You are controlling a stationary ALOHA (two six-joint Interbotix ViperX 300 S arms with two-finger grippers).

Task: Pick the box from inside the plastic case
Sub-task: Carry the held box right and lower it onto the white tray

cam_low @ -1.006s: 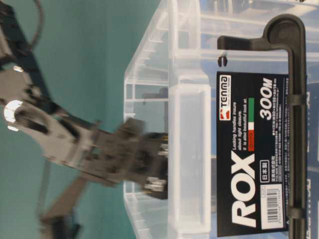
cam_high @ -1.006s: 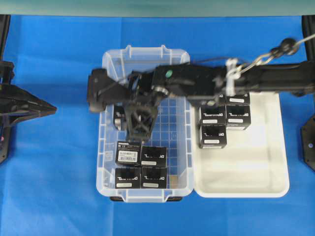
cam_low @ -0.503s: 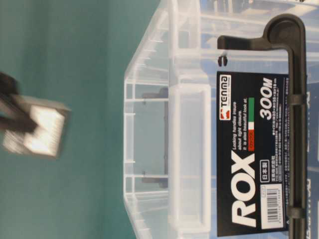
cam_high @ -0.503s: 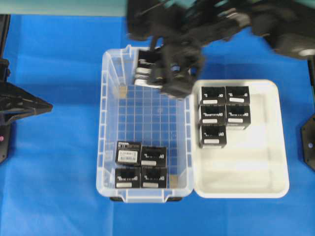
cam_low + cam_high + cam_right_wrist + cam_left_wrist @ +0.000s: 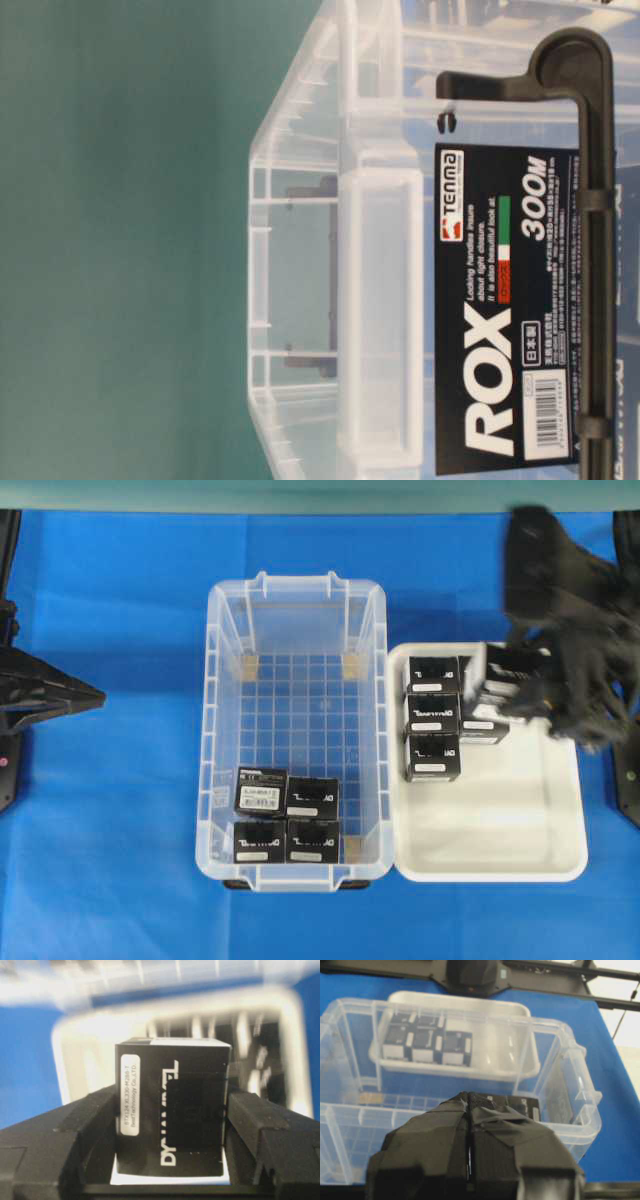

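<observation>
The right claw [image 5: 170, 1125] grips the box [image 5: 172, 1110] between its two fingers and carries it above the white tray [image 5: 520, 865], near the tray's 1 o'clock corner, beside the five boxes already there. So the pick is done and the box is out of the case [image 5: 225, 710]; four boxes remain at the case's 6 o'clock end. I judge the next move calls for lowering the box into a free place and letting go. The left claw [image 5: 469, 1160] is closed and holds nothing.

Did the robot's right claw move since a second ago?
Yes. The right gripper, holding a box, went from over the plastic case rightward to above the white tray.
</observation>
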